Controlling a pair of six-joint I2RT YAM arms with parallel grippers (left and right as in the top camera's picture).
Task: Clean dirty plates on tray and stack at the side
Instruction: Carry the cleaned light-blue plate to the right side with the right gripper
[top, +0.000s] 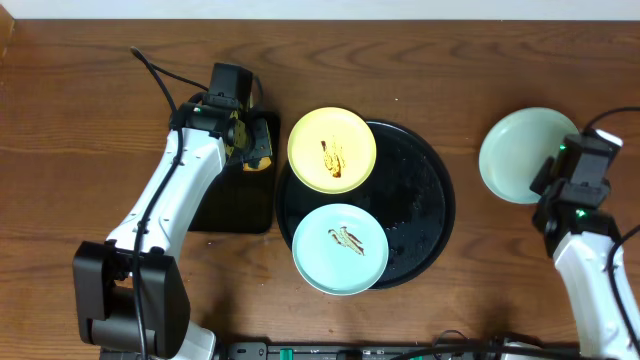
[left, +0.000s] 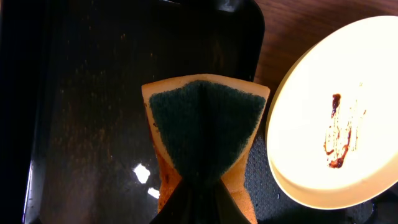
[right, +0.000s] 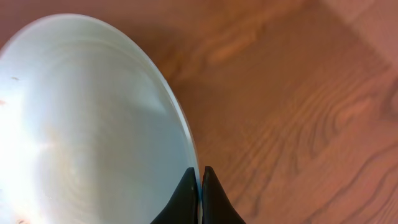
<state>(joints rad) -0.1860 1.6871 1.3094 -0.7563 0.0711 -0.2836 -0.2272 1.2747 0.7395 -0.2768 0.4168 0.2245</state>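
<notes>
We read this as the gap between plates: one looks done and two wait. The right tool (right: 200, 186) is pinched together on the rim of the clean mint plate (top: 520, 155), which is over the bare surface (top: 80, 100) well to the right of the tray (top: 425, 215); we cannot tell whether it has settled flat; we see no streaks on it, so we judge it the first of the stack. The left tool (top: 248, 140) is clamped on the sponge (left: 202, 124), its green scouring face toward the wrist camera, above the rectangular tray (left: 93, 93) just left of the tray. The yellow plate (top: 332, 150) overlaps the tray's upper-left rim, with brown streaks at its centre; the streaked mint plate (top: 340, 248) overlaps the lower-left rim. Next, we think, the right tool must let go of the clean mint plate and come across to steady a dirty one; the sponge has a short trip to the yellow plate just beside it, and should meet the streaks flat without nudging that plate off the rim.
</notes>
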